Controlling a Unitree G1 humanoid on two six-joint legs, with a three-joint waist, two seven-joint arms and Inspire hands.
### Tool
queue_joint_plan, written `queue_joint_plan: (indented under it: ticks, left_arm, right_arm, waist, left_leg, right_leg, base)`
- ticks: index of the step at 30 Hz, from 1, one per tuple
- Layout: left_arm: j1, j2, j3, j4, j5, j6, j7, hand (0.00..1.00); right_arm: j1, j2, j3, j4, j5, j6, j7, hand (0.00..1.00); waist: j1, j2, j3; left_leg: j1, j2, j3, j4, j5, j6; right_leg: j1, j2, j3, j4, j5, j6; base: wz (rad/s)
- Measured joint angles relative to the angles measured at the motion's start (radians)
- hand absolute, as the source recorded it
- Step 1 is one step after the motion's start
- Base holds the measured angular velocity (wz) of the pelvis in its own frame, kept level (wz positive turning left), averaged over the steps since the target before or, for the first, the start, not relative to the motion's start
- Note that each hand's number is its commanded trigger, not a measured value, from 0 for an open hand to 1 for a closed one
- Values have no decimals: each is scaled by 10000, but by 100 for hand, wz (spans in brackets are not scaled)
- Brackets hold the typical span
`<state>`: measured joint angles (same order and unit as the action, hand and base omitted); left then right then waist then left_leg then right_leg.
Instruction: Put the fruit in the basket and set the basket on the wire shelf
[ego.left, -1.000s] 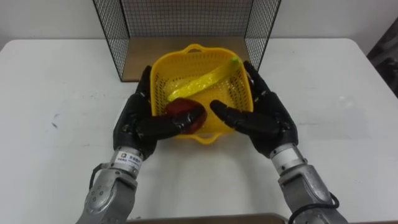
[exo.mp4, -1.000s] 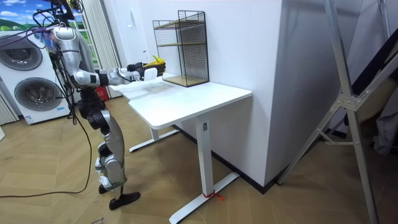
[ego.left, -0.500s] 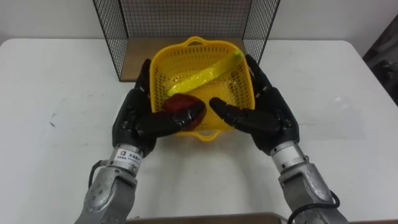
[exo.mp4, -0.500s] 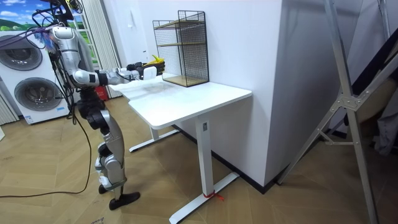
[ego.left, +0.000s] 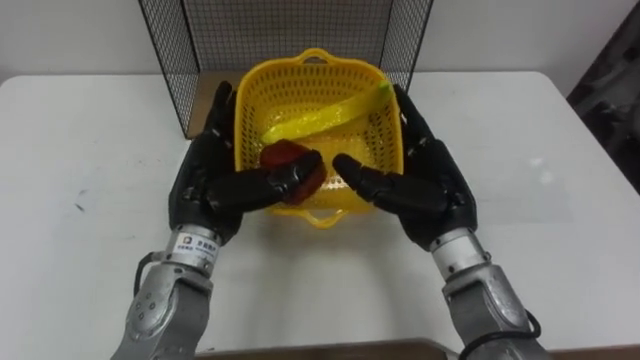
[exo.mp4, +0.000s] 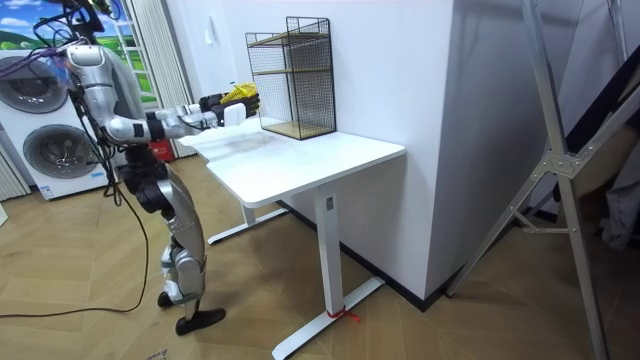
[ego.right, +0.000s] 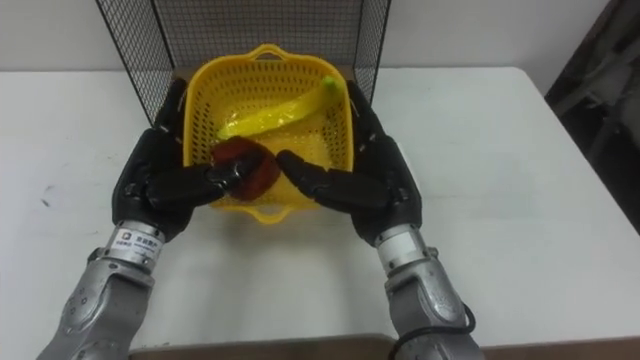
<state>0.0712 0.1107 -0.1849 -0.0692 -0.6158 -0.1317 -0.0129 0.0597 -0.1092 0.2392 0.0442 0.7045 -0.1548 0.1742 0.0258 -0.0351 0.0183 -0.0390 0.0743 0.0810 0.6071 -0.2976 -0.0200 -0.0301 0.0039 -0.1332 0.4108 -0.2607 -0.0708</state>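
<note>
The basket (ego.left: 318, 205) sits over the table (ego.left: 90, 150) at the centre, directly in front of the wire shelf (ego.left: 285, 30), which stands at the table's far edge against the wall. Inside the basket, the banana (ego.left: 320, 118) lies diagonally from near left to far right, and the round fruit (ego.left: 290, 168) lies in front of it at the near wall. The left hand (ego.left: 205, 180) lies flat against the basket's left wall and the right hand (ego.left: 430, 185) against its right wall, both thumbs reaching inward along the near rim.
</note>
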Motion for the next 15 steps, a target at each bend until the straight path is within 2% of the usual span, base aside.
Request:
queue_joint_plan:
  ticks: [1, 2, 3, 4, 5, 6, 7, 8, 9, 10, 11, 12, 13, 15]
  left_arm:
    - [0, -4, -4, 1, 2, -1, 0, 0]
    - [0, -1, -15, 1, 0, -1, 0, 0]
    - [40, -8, 0, 3, -8, -3, 0, 0]
    - [37, 16, 18, 1, -32, -5, 0, 0]
    - [37, -44, -7, 0, -47, -15, 0, 0]
    - [38, -65, -15, -1, -31, -19, -2, 0]
    - [38, -65, -23, 0, -13, -48, -4, 0]
    - [52, -67, -22, 5, -13, -69, -4, 0]
    - [122, -37, -16, 5, 13, -75, -6, 0]
    - [124, -24, 10, 4, 13, -75, -6, 0]
    - [116, -4, 59, -6, 14, -151, -8, 0]
    - [121, 20, 34, -5, 6, -224, -8, 0]
    - [127, 20, 9, -5, 2, -224, -8, 0]
    - [204, 67, -108, -6, -3, -225, -8, 0]
  right_arm:
    - [3, 19, 40, 0, 10, 0, 0, 0]
    - [13, -23, 48, 0, 4, 4, 0, 0]
    - [23, -23, 41, 3, 37, 20, 0, 0]
    - [22, -26, 1, 1, 61, 19, 7, 0]
    - [27, -75, -72, 12, 67, 27, 30, 0]
    - [28, -111, -87, 27, 37, 32, 51, 0]
    - [32, -170, -73, 30, 8, 46, 99, 0]
    - [59, -148, -46, 32, -2, 54, 147, 0]
    - [198, -92, -42, 30, -81, 62, 235, 0]
    - [256, -87, -48, 30, -141, 62, 270, 0]
    - [305, -87, -44, 30, -305, 63, 293, 0]
    - [308, -86, -53, 30, -401, 62, 329, 0]
    - [308, -89, -56, 29, -396, 62, 347, 0]
    - [336, -136, -63, 25, -368, 61, 362, 0]
  waist:
    - [-3, 9, -2]
    - [4, 35, 13]
    - [25, 13, -3]
    - [-22, -12, -7]
    - [-62, -56, 13]
    - [-29, -70, 10]
    - [108, -24, -25]
    - [197, 13, -31]
    - [299, 76, -153]
    - [286, 77, -226]
    - [205, -33, -263]
    - [63, -122, -245]
    - [46, -134, -236]
    - [25, -153, -193]
  left_leg:
    - [-263, 23, 3, 427, 8, -4]
    - [-814, 153, -46, 1250, 161, -118]
    - [-1268, 115, -129, 1497, 114, -109]
    - [-1514, -32, -230, 1314, 79, -69]
    - [-2041, -307, -257, 654, 129, -57]
    - [-2276, -385, -271, 161, 215, -70]
    - [-2605, -512, -236, -1023, 707, -107]
    - [-2701, -515, -228, -2235, 1393, -43]
    - [-2607, -483, -245, -2753, 2111, -13]
    - [-2512, -512, -250, -2865, 2391, 51]
    - [-2412, -598, -230, -3025, 2728, 151]
    - [-2382, -726, -244, -3024, 2847, 263]
    - [-2371, -770, -240, -2995, 2903, 346]
    - [-2289, -1046, -284, -2804, 3073, 601]
  right_leg:
    - [-68, 56, 27, 89, -70, -48]
    - [-125, 192, 146, 233, -176, -152]
    - [-137, 206, 172, 254, -246, -266]
    - [-133, 200, 181, 248, -257, -288]
    - [-121, 183, 279, 226, -329, -205]
    - [-113, 173, 348, 227, -346, -175]
    - [-79, 175, 396, 226, -355, -169]
    - [-32, 183, 349, 258, -441, -168]
    - [110, 169, 366, 287, -592, -85]
    - [161, 156, 365, 287, -657, -39]
    - [227, 113, 386, 279, -775, 69]
    - [291, 33, 369, 251, -818, 210]
    - [328, -32, 338, 251, -856, 230]
    - [522, -264, 370, 281, -1085, 305]
  base:
    - [6]
    - [9]
    - [15]
    - [21]
    - [14]
    - [-12]
    - [-37]
    - [-52]
    - [-36]
    - [-14]
    - [12]
    - [13]
    - [0]
    - [-4]
